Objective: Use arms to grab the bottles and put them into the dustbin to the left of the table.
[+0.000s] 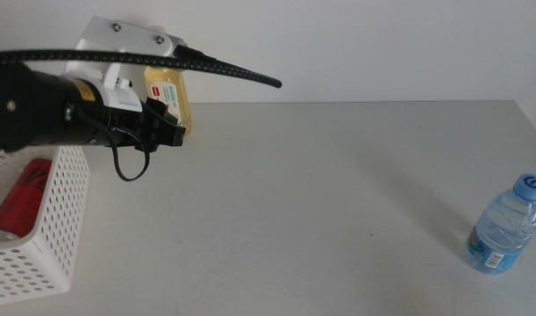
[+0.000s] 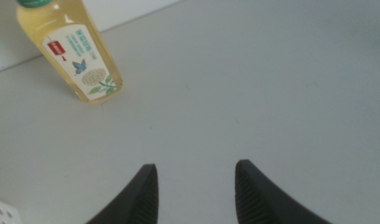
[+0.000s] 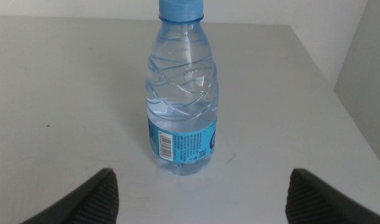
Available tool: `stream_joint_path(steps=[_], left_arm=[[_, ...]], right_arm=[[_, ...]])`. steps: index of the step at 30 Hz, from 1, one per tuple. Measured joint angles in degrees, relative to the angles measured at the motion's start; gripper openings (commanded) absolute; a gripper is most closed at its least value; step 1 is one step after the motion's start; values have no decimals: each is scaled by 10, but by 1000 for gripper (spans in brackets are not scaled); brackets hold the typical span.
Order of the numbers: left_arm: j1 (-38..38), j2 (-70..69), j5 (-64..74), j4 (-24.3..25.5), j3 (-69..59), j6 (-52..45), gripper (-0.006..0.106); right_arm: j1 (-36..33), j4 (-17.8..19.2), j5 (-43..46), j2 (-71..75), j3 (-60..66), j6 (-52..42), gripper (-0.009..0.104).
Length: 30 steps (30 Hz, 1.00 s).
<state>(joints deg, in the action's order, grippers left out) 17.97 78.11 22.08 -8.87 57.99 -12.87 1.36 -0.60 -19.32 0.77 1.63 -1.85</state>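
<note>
Pale wall meets the light-grey worktop (image 1: 320, 202) along its far edge. On this worktop the yellow bottle (image 1: 171, 98) stands upright near the far left, partly hidden in the middle view by the left arm (image 1: 39, 110). The left gripper (image 2: 194, 194) hangs above bare worktop with its fingers (image 2: 143, 193) spread and nothing between them; in its wrist view the yellow bottle (image 2: 70, 51) stands well ahead of the fingers and off to one side, apart from them. Its green-white label bears a small butterfly and a red mark.

Under that arm the white basket (image 1: 61, 206) sits at the near left corner, and the red can (image 1: 22, 197) lies tilted inside it.

At the near right the water bottle (image 1: 506, 224) stands upright on the worktop. The right gripper (image 3: 199, 202) faces it with fingers (image 3: 93, 198) spread wide; the water bottle (image 3: 182, 99) stands just ahead of the gap between them, roughly centred, touching neither finger. Its blue cap is on and a blue label wraps its lower body.
</note>
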Motion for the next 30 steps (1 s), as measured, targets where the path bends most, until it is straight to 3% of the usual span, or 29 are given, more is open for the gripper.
stream_joint_path(steps=[9, 15, 30], left_arm=[[24, -25, -405, 38, -206, 138, 44], [24, -7, -612, 21, -296, 133, 46], [24, 54, -675, -41, -305, 67, 46]], right_arm=[[0, 0, 0, 0, 0, 0, 94], [0, 0, 0, 0, 0, 0, 94], [0, 0, 0, 0, 0, 0, 94]])
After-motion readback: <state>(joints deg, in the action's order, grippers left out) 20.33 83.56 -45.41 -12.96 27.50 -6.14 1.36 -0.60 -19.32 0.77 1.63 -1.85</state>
